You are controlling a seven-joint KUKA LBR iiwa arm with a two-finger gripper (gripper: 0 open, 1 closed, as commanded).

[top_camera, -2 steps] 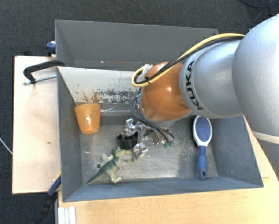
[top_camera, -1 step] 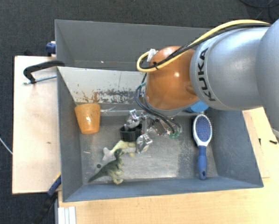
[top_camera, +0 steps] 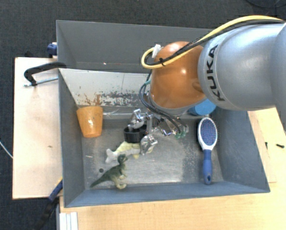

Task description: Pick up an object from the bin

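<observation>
gripper point(top_camera: 143, 129) fingers spread apart | small black object point(top_camera: 131, 135) between fingertips, unclamped | pale toy animal point(top_camera: 120, 152) just below-left

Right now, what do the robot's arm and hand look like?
The arm is fat, round and silver-grey, with black KUKA letters on its side. A shiny orange cover shaped like a ball sits at its wrist. A yellow cable runs along the top, dark cables hang beneath, and the small hand is shiny metal.
</observation>
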